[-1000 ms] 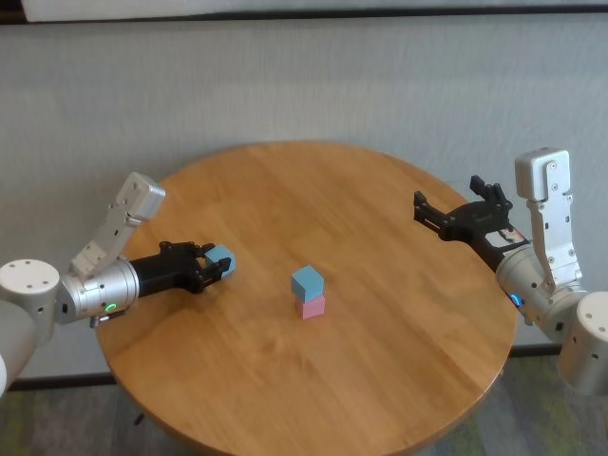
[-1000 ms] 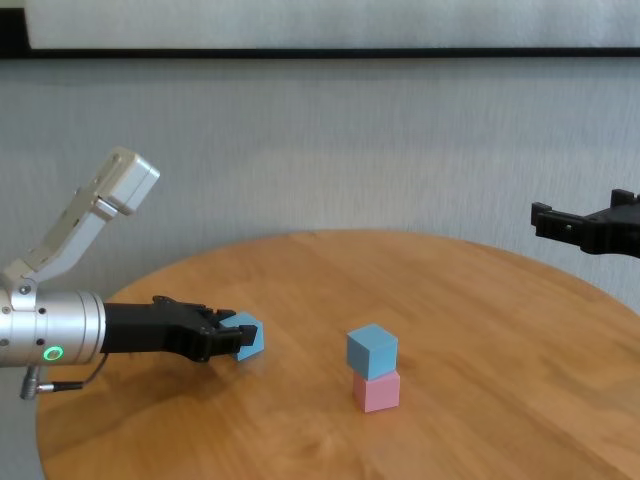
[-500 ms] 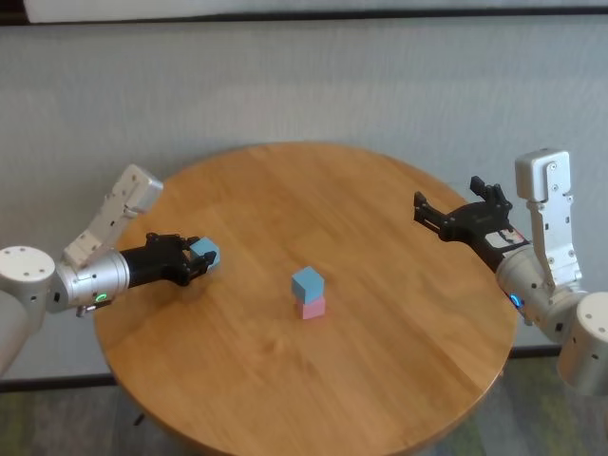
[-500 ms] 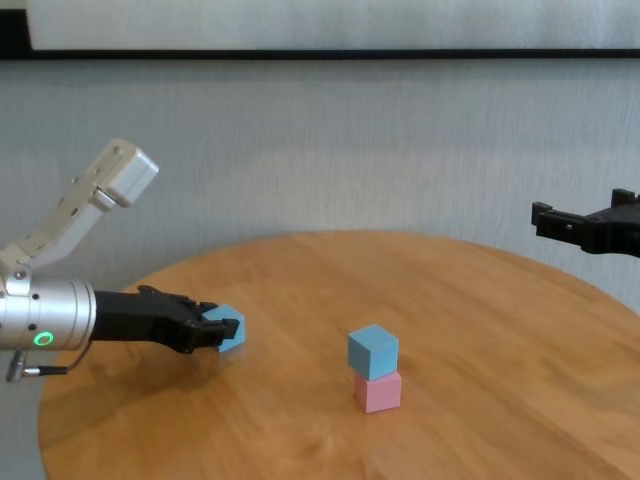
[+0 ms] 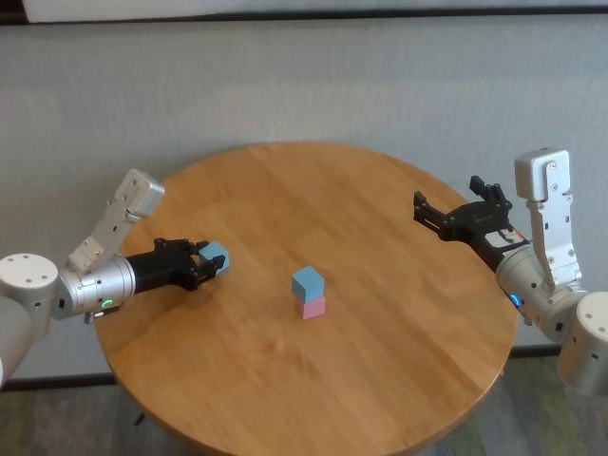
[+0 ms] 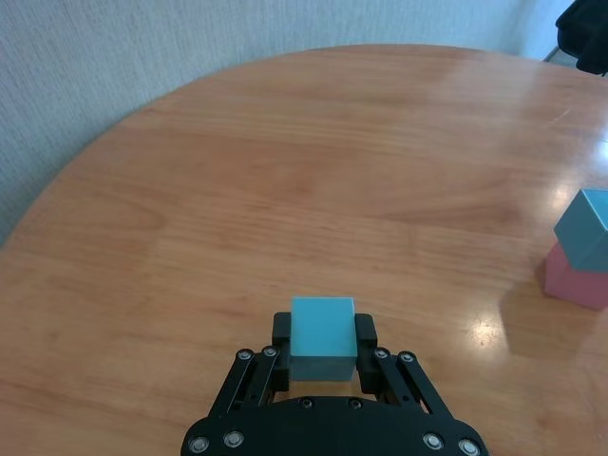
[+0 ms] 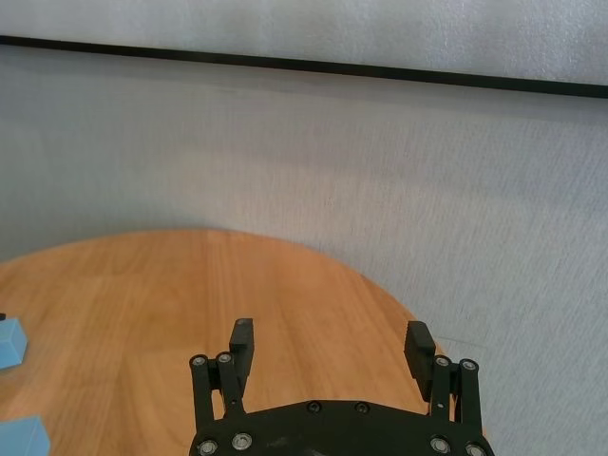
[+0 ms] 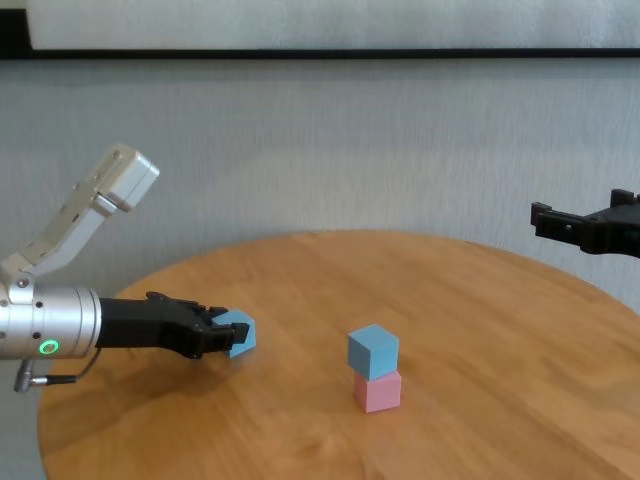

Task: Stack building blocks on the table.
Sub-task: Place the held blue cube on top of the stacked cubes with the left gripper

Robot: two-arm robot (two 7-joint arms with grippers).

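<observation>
Already the two-block stack, a light blue cube (image 5: 307, 282) sitting on the pink cube (image 5: 311, 306), is standing at the centre of the table (image 5: 380, 380), and the third blue cube (image 5: 217, 257) is sitting left of centre, clamped in the left gripper (image 5: 203, 265). Carried across too low, it risks clipping and toppling that slightly skewed stack. Compared with half a second ago, the gripper is sitting lower and nearer centre. At the right edge, the right gripper (image 5: 454, 211) is hanging spread wide, holding nothing.

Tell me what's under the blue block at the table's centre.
The stacked blue block sits on the pink block, turned slightly off square; the pink one rests on the table. The faces where they meet are covered. The left gripper holds the other blue block apart.
</observation>
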